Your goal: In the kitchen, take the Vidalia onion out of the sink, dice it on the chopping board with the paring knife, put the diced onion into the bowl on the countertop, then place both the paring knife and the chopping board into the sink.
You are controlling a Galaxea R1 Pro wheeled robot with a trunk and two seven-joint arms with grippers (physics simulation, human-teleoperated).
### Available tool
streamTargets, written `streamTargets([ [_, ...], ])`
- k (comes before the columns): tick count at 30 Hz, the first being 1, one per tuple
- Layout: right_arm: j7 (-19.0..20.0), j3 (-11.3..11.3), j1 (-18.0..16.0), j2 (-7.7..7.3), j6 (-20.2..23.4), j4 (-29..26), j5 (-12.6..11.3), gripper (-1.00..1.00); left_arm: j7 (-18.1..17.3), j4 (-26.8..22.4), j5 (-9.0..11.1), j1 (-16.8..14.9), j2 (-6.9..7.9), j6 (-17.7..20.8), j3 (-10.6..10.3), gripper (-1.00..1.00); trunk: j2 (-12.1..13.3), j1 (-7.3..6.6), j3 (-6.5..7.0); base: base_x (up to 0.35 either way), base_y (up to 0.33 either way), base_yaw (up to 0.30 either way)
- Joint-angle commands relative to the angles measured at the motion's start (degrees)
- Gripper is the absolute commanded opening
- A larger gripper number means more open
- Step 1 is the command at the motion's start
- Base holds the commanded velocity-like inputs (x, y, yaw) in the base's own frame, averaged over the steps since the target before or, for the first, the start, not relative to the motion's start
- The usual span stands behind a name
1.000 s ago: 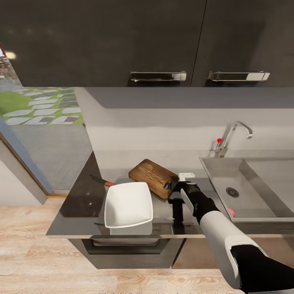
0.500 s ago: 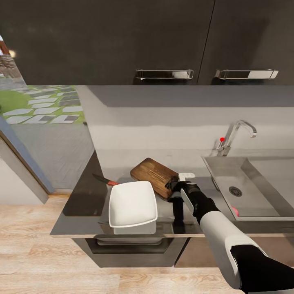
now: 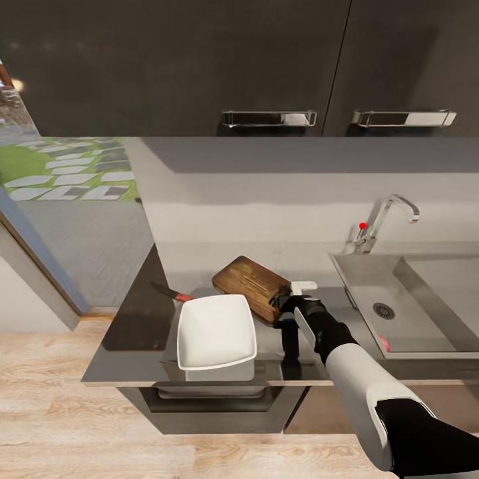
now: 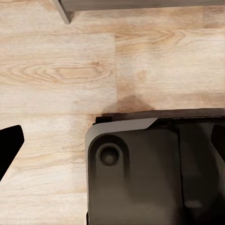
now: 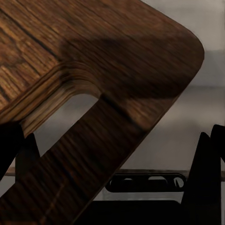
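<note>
The right gripper (image 3: 279, 303), at frame center in the head view, has its 2 fingers (image 5: 202, 178) set either side of the chopping board's (image 3: 251, 286) handle corner; whether they pinch it I cannot tell. The board lies on the grey countertop (image 3: 136, 332), touching the white bowl (image 3: 215, 332) at lower center. The paring knife (image 3: 167, 293) lies left of the bowl. The sink (image 3: 399, 303) sits at right, below the tap (image 3: 382, 219). The left gripper's dark fingertip (image 4: 8, 145) hangs over the wood floor (image 4: 56, 75); its grip is unclear.

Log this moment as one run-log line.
right gripper: at board handle corner | knife: behind bowl | sink: onion at near left corner
</note>
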Motion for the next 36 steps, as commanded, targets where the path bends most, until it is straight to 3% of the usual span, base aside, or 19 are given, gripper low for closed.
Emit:
streamTargets([
  [1,-0.27,0.16,-0.02,-0.01,0.38,-0.07,0.05,1.00,0.00,-0.08,-0.05,0.01,0.03,-0.08,-0.13,1.00,-0.10,0.03,-0.14,0.000,0.000,0.000],
  [16,-0.27,0.16,-0.02,-0.48,0.40,0.01,0.08,1.00,-0.02,-0.07,-0.05,0.02,0.03,-0.08,-0.13,1.00,-0.10,0.03,-0.23,0.000,0.000,0.000],
  [17,-0.27,0.16,-0.02,-0.60,0.39,0.01,0.07,-1.00,-0.02,-0.07,-0.05,0.03,0.03,-0.08,-0.13,1.00,-0.10,0.03,-0.23,0.000,0.000,0.000],
  [36,-0.27,0.08,-0.02,-0.87,0.55,-0.34,0.05,-1.00,0.01,-0.07,-0.05,0.04,0.03,-0.10,-0.13,1.00,-0.10,0.03,-0.22,0.000,0.000,0.000],
])
